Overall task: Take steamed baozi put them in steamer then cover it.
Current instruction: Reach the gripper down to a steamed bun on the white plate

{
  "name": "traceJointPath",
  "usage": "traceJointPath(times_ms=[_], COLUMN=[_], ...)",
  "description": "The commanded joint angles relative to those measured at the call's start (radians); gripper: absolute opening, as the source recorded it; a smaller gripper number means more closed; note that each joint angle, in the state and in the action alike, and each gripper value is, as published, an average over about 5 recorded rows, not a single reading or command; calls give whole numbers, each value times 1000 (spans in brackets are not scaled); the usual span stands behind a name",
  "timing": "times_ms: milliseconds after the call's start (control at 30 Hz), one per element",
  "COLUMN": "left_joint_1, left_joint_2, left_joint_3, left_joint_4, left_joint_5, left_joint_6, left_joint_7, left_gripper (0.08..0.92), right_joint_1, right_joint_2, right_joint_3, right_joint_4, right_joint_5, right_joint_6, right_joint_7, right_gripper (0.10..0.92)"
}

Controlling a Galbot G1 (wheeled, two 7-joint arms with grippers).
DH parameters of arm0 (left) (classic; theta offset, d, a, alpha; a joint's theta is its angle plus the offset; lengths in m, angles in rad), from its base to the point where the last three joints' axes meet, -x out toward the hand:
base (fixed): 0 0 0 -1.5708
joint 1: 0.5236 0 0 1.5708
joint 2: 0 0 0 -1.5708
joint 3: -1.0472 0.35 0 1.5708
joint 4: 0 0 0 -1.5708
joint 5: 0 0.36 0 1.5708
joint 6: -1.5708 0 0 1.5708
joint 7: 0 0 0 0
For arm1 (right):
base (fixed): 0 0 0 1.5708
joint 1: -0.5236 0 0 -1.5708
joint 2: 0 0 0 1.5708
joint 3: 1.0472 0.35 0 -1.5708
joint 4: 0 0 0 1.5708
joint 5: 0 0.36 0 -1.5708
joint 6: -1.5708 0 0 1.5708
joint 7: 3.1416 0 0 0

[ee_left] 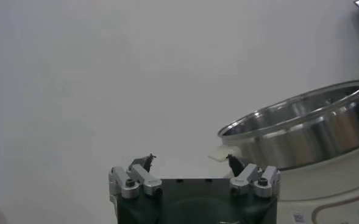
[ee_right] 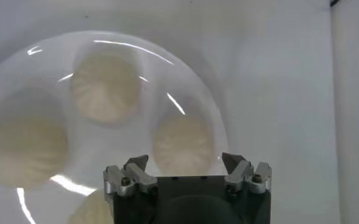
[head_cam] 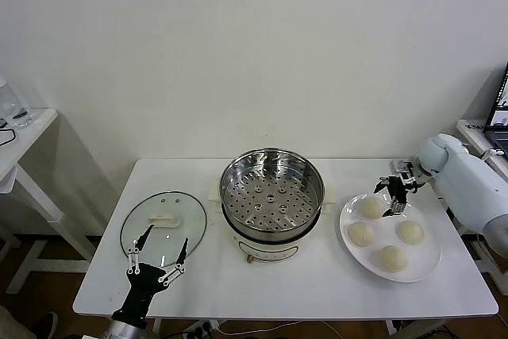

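Note:
The steamer (head_cam: 271, 196) stands uncovered at the table's middle, its perforated tray bare. Its cover (head_cam: 178, 208), a glass lid with a cream handle, lies flat to its left. Several steamed baozi sit on a white plate (head_cam: 432, 256) at the right. My right gripper (head_cam: 393, 198) hangs open over the plate's far left baozi (head_cam: 371, 207), gripping nothing. In the right wrist view that baozi (ee_right: 182, 143) lies between the spread fingers of the right gripper (ee_right: 186, 161). My left gripper (head_cam: 168, 234) is open above the cover's near edge. The left wrist view shows the left gripper (ee_left: 190, 161) with the steamer (ee_left: 307, 131) beyond it.
The white table's front edge (head_cam: 278, 313) runs close below the plate and the cover. A second white table (head_cam: 24, 132) stands at the far left with a clear container (head_cam: 12, 105) on it. A screen (head_cam: 498, 113) sits at the far right.

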State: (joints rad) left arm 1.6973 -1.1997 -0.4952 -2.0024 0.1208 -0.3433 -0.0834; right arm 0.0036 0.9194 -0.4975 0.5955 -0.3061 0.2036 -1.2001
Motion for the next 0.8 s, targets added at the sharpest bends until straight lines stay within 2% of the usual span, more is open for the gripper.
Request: traceJointPath(times_ms=[33,200,567,800], left_joint_1=[0,0,3,-1], left_joint_2=[-1,-2,-4,-2], left_joint_3=[0,0,2,6], left_joint_4=[1,1,-3,-5], left_joint_5=[2,3,5,4], left_joint_6=[3,4,2,0], left_joint_7=[-2,-4,-4,-3], left_gripper=[823,823,823,823], right_joint_1=[9,-1,-10,41], right_joint_2=[41,48,47,-19], right_joint_3=[0,4,7,-53], right_joint_4=[-54,-59,-45,103], right_joint_5=[-57,-58,-53,20], right_joint_6=[11,14,31,81], right_joint_7=[16,33,44,18], right_gripper=[823,813,735,714])
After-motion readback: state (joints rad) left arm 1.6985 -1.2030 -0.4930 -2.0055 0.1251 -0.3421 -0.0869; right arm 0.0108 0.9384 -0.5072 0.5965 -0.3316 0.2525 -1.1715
